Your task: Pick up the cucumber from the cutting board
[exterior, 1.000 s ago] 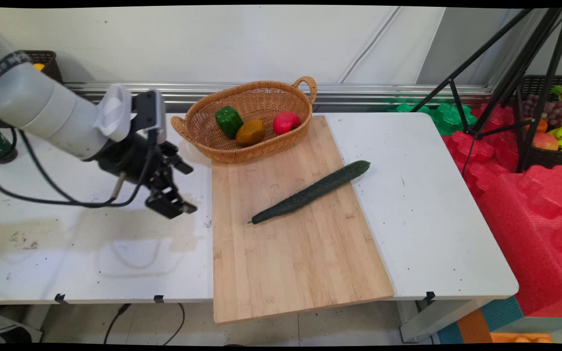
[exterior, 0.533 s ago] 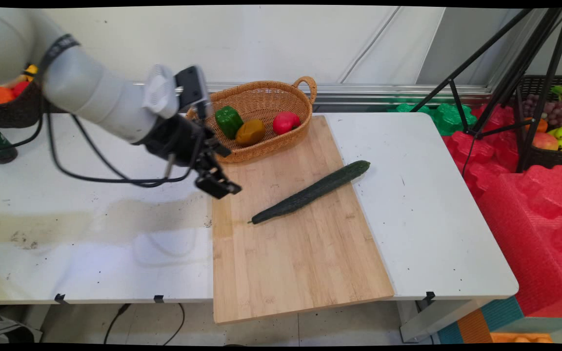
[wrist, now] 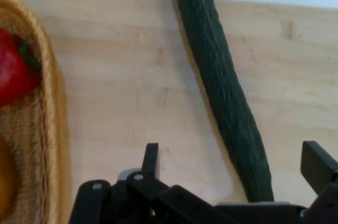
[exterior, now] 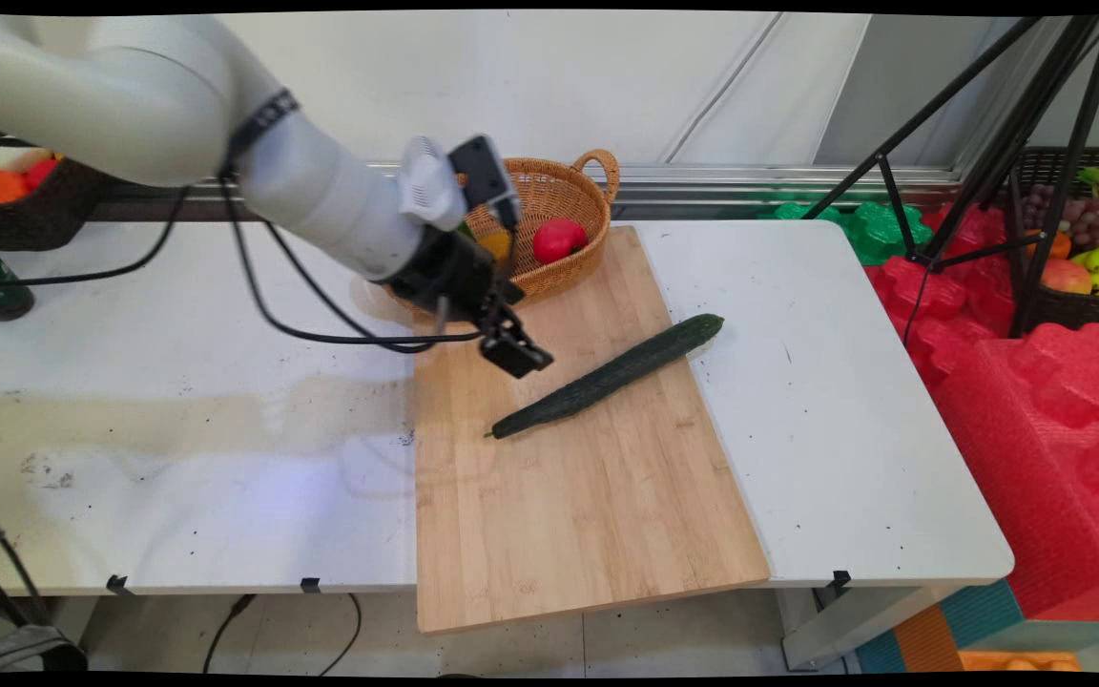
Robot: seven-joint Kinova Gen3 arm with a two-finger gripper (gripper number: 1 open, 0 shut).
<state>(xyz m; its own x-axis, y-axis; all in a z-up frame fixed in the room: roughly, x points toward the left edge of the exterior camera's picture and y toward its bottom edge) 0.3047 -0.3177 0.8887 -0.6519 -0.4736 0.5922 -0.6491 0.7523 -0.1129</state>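
one spread gripper [wrist: 232,168] above cucumber [exterior: 607,377]

You had a wicker basket [exterior: 559,196] holding a red tomato [exterior: 558,239]. A cucumber [exterior: 607,377] lay across the wooden board [exterior: 588,496].

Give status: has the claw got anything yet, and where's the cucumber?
Done: the claw is over the cutting board, just in front of the basket.
In hand: nothing. Its fingers are open; in the hand view the cucumber runs between them, not gripped.
Left: the cucumber lies flat on the board, untouched, its far tip past the board's edge.
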